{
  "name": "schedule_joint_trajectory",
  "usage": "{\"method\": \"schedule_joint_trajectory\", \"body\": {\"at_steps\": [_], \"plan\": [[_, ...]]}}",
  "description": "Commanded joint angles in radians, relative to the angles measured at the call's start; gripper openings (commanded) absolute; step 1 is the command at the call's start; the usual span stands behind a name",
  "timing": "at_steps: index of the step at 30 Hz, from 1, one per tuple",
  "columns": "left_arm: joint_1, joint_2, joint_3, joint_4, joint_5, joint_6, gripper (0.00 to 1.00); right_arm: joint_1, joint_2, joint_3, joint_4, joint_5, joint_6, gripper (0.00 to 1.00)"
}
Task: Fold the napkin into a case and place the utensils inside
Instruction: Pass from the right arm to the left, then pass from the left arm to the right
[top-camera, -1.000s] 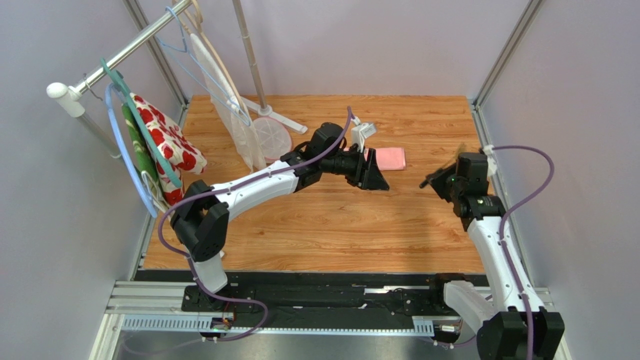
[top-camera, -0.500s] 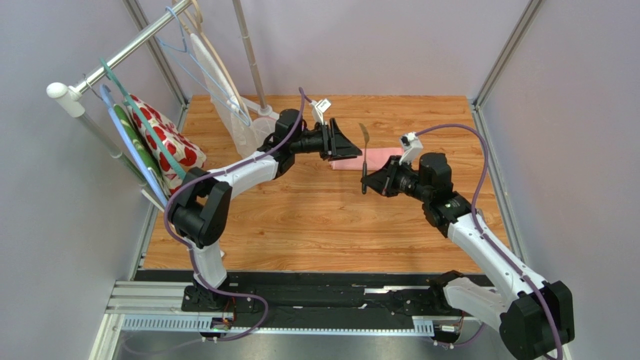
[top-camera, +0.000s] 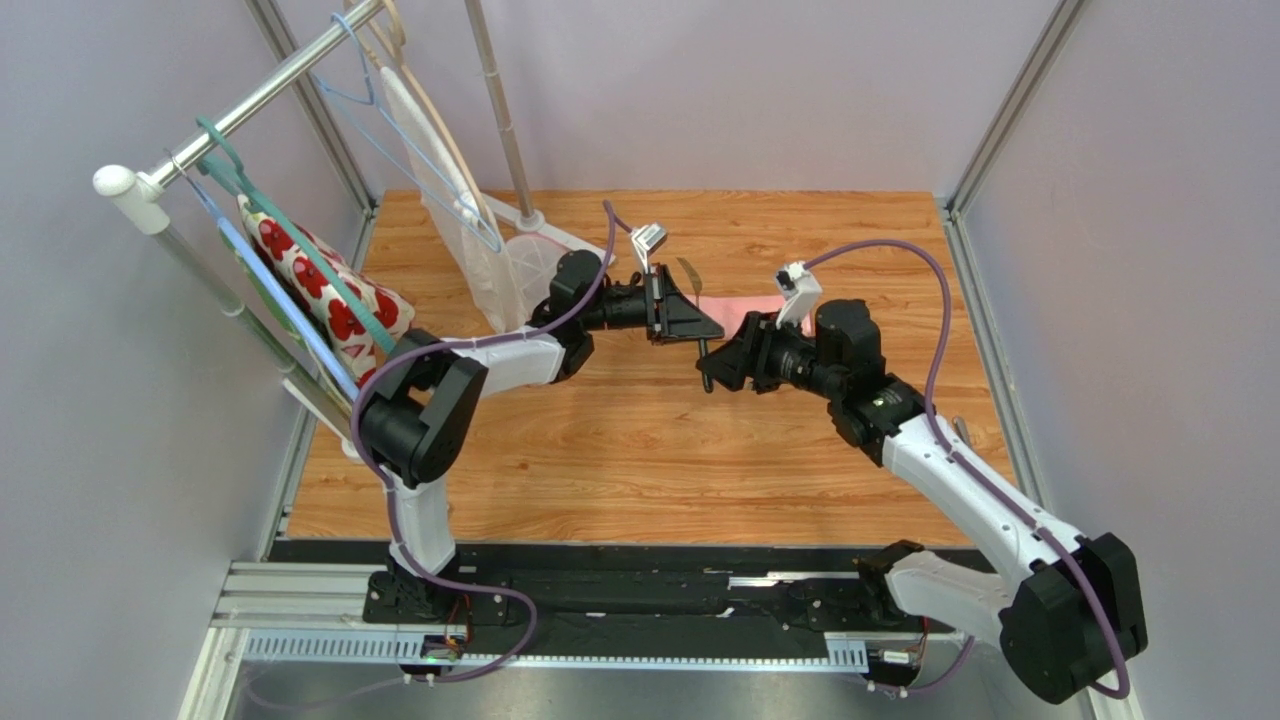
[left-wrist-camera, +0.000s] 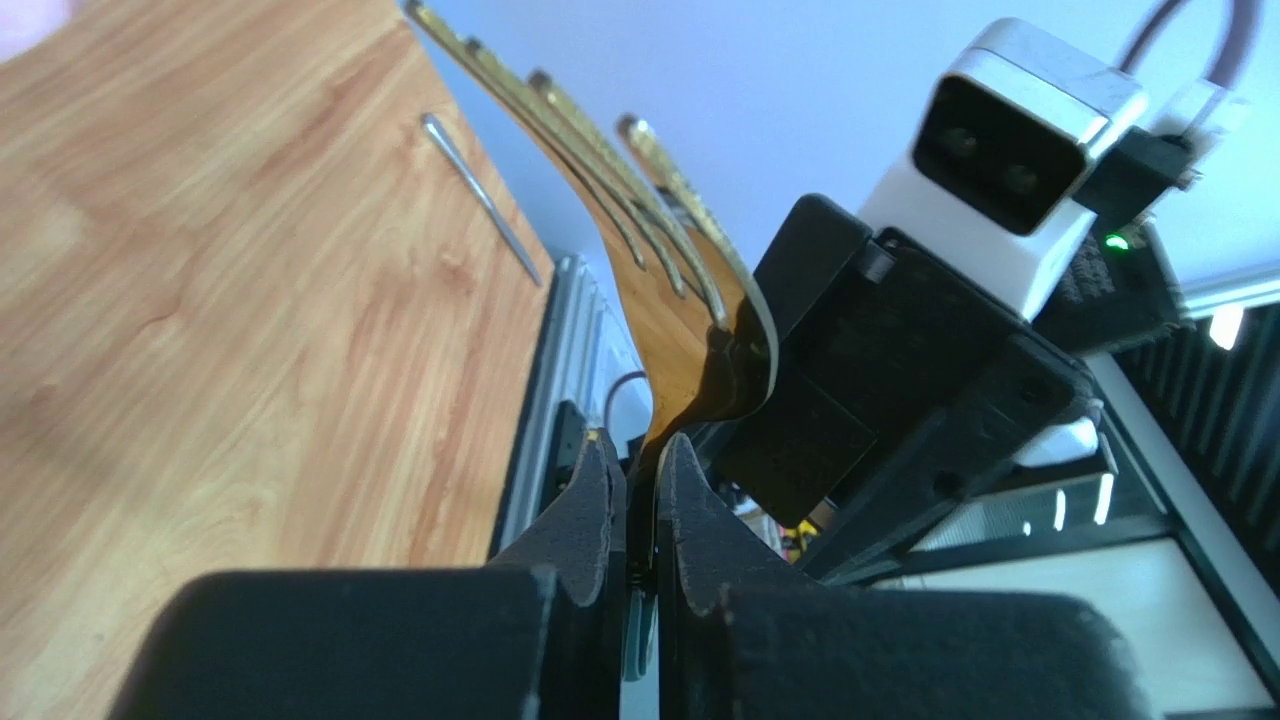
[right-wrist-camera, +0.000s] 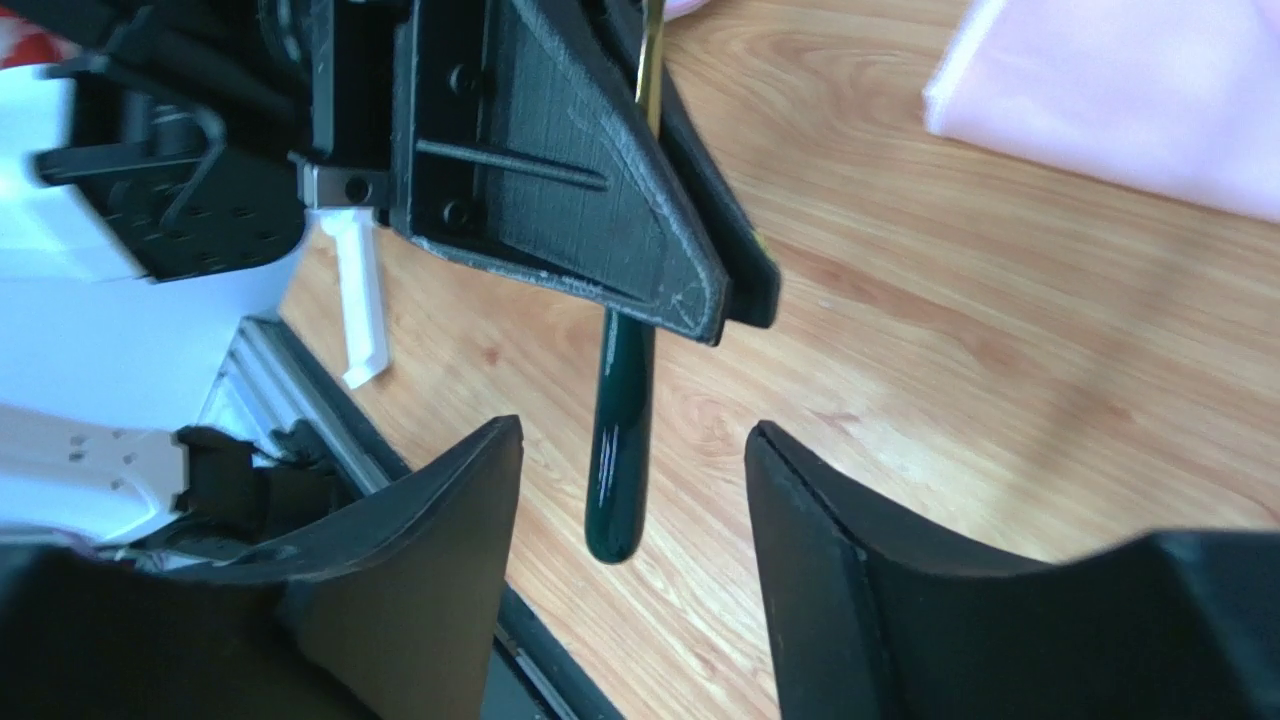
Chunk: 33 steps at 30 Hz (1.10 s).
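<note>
A yellowish fork (top-camera: 690, 279) with a dark green handle hangs upright above the table's middle. My left gripper (top-camera: 696, 324) is shut on its neck, and its tines (left-wrist-camera: 601, 143) rise above the closed fingers (left-wrist-camera: 586, 510). My right gripper (top-camera: 723, 368) stands open around the handle's lower end (right-wrist-camera: 616, 465), with space on both sides. The folded pink napkin (top-camera: 747, 309) lies flat on the wood just behind the grippers, and its corner (right-wrist-camera: 1120, 105) shows in the right wrist view. A slim silver-grey piece (left-wrist-camera: 478, 195) lies on the wood near the table's rail.
A clothes rack (top-camera: 226, 128) stands along the left side with hangers, a red-flowered white cloth (top-camera: 323, 293) and a green one behind it. Its white foot (top-camera: 529, 240) rests on the table's back left. Wall posts frame the wooden table (top-camera: 631, 465).
My right arm carried the fork over to the left gripper. The left gripper shut on the fork, and the right gripper opened off the handle. The hanging cloths swung.
</note>
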Motion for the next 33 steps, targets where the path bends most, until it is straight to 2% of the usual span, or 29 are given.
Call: {"method": "schedule_joint_trajectory", "body": {"at_steps": [1, 2, 4, 5, 7, 11, 15, 17, 21, 25, 28, 29, 31, 33], "plan": [[-0.010, -0.100, 0.064, -0.317, -0.038, 0.266, 0.00, 0.008, -0.037, 0.140, -0.334, 0.229, 0.002, 0.68], [-0.024, -0.114, 0.111, -0.550, -0.113, 0.429, 0.00, 0.008, -0.046, 0.166, -0.370, 0.297, 0.007, 0.72], [-0.048, -0.146, 0.185, -0.804, -0.199, 0.623, 0.00, 0.006, -0.052, 0.243, -0.414, 0.304, -0.002, 0.77], [-0.077, -0.155, 0.197, -0.836, -0.270, 0.662, 0.00, 0.003, -0.049, 0.266, -0.425, 0.316, -0.010, 0.79], [-0.099, -0.178, 0.204, -0.904, -0.313, 0.712, 0.00, -0.005, -0.019, 0.314, -0.425, 0.318, -0.016, 0.79], [-0.148, -0.201, 0.211, -0.958, -0.423, 0.744, 0.00, -0.009, 0.067, 0.420, -0.410, 0.315, -0.018, 0.75], [-0.182, -0.203, 0.213, -0.959, -0.431, 0.733, 0.00, -0.008, 0.124, 0.435, -0.332, 0.298, -0.024, 0.67], [-0.188, -0.201, 0.216, -0.967, -0.434, 0.730, 0.00, -0.008, 0.162, 0.458, -0.344, 0.288, -0.033, 0.61], [-0.199, -0.193, 0.225, -0.974, -0.439, 0.724, 0.00, -0.003, 0.198, 0.474, -0.359, 0.287, -0.053, 0.55], [-0.205, -0.180, 0.252, -0.999, -0.447, 0.732, 0.00, 0.018, 0.210, 0.434, -0.340, 0.306, -0.065, 0.54], [-0.213, -0.151, 0.303, -1.065, -0.459, 0.735, 0.00, 0.037, 0.237, 0.432, -0.332, 0.313, -0.073, 0.43], [-0.213, -0.143, 0.311, -1.077, -0.460, 0.732, 0.00, 0.043, 0.244, 0.435, -0.338, 0.330, -0.079, 0.35], [-0.214, -0.140, 0.322, -1.097, -0.474, 0.721, 0.00, 0.064, 0.267, 0.443, -0.349, 0.362, -0.091, 0.32], [-0.214, -0.135, 0.332, -1.118, -0.488, 0.719, 0.00, 0.078, 0.279, 0.444, -0.356, 0.395, -0.105, 0.23]]}}
